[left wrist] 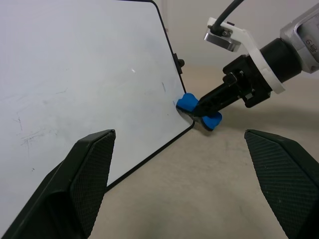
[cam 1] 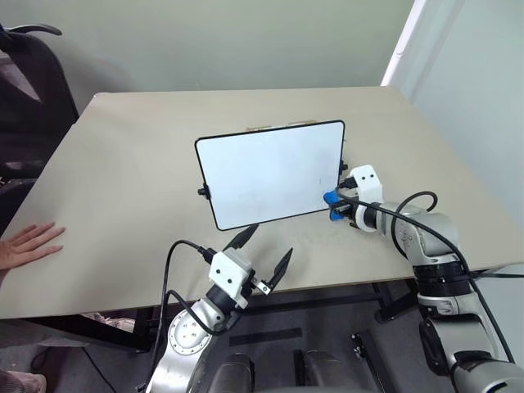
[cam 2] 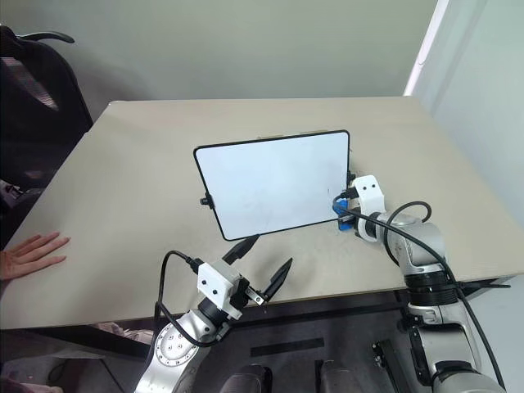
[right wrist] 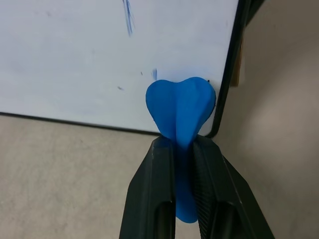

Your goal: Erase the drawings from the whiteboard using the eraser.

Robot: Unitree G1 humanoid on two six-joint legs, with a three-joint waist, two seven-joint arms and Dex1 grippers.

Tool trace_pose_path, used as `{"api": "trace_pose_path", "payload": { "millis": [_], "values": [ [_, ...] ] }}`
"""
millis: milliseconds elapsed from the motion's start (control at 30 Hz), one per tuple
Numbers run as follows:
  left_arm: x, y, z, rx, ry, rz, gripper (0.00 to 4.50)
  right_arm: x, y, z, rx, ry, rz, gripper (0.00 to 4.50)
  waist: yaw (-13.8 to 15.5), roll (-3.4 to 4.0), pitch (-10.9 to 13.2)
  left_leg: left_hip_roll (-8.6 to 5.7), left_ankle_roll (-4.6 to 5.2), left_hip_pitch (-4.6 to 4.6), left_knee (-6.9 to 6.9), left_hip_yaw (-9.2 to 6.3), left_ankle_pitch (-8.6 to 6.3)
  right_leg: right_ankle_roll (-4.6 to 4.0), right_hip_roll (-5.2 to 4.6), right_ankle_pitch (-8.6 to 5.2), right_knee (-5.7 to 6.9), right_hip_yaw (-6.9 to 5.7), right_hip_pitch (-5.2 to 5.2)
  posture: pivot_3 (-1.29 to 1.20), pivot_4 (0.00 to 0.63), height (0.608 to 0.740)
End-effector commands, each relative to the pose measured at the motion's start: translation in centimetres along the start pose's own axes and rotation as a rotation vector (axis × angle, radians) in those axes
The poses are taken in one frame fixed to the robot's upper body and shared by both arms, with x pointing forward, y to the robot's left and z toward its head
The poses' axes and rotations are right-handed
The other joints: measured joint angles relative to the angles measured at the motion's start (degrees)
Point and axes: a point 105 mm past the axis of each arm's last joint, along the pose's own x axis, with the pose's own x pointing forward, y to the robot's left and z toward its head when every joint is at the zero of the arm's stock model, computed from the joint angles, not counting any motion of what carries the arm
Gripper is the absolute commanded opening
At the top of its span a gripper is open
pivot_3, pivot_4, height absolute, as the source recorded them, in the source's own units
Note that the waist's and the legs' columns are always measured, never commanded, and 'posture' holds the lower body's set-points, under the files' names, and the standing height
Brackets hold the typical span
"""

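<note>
Left gripper (cam 1: 266, 250) idles at six o'clock of the table (cam 1: 123, 164), jaws apart and empty. The tilted whiteboard (cam 1: 270, 172) stands centre, long axis nine-to-three. At its four-o'clock corner the right gripper (right wrist: 183, 149), clamped on the eraser (right wrist: 180, 104), should press flat toward the blue strokes (right wrist: 128, 17) at eleven o'clock.

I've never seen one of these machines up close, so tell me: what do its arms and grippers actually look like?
Both arms are silver-grey metal tubes with rounded joints and loose black cables looping along them. Each wrist carries a white boxy camera housing. The left gripper and the right gripper each end in two slim black fingers tapering to points, with finely textured inner pads.
</note>
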Motion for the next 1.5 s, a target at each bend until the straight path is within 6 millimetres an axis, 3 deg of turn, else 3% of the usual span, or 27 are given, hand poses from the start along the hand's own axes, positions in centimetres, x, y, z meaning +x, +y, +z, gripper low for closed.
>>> {"api": "trace_pose_path", "payload": {
  "millis": [33,167,367,600,1100,1500],
  "values": [
    [0.2,0.0,0.8,0.008,-0.036,0.000,4.50,-0.6,0.3,2.9,-0.055,-0.099,0.005,0.22,0.00,0.00,0.00,0.00,0.00,0.00,0.00,0.00,0.00,-0.01,0.00,0.00,0.00,0.00,-0.01,0.00,0.150,0.730],
    [0.2,0.0,0.8,0.007,-0.037,0.003,4.50,-1.1,0.0,4.0,-0.056,-0.131,0.000,0.22,0.00,0.00,0.00,0.00,-0.01,0.00,0.00,0.00,0.00,-0.05,0.00,0.03,0.00,0.00,-0.03,0.00,0.150,0.730],
    [0.2,-0.1,0.9,0.006,-0.038,0.001,4.50,-2.0,1.2,6.5,-0.075,-0.200,0.035,0.22,-0.02,0.01,0.01,0.00,0.00,-0.02,0.00,0.01,0.00,-0.02,0.00,0.09,0.00,0.00,-0.13,0.00,0.150,0.730],
    [0.3,-0.2,0.9,0.002,-0.040,-0.002,4.50,-2.6,2.0,8.0,-0.081,-0.245,0.056,0.22,0.11,0.00,0.00,0.01,0.00,0.01,0.00,0.00,0.00,-0.26,-0.01,0.21,-0.04,-0.03,-0.24,0.00,0.150,0.730],
    [0.0,-0.4,1.1,0.001,-0.043,0.001,4.50,0.3,2.4,1.8,-0.002,-0.059,0.080,0.22,0.09,0.00,-0.01,0.00,-0.01,0.11,0.00,-0.01,-0.01,0.04,-0.01,0.04,-0.08,-0.01,-0.18,0.00,0.150,0.730],
    [-0.3,-0.4,1.3,0.001,-0.044,0.002,4.50,0.8,2.3,-0.4,0.017,0.023,0.109,0.22,0.09,0.01,-0.01,0.00,-0.24,-0.01,0.00,-0.01,-0.14,-0.29,-0.01,0.27,-0.04,-0.01,-0.20,0.00,0.150,0.730]
  ]
}}
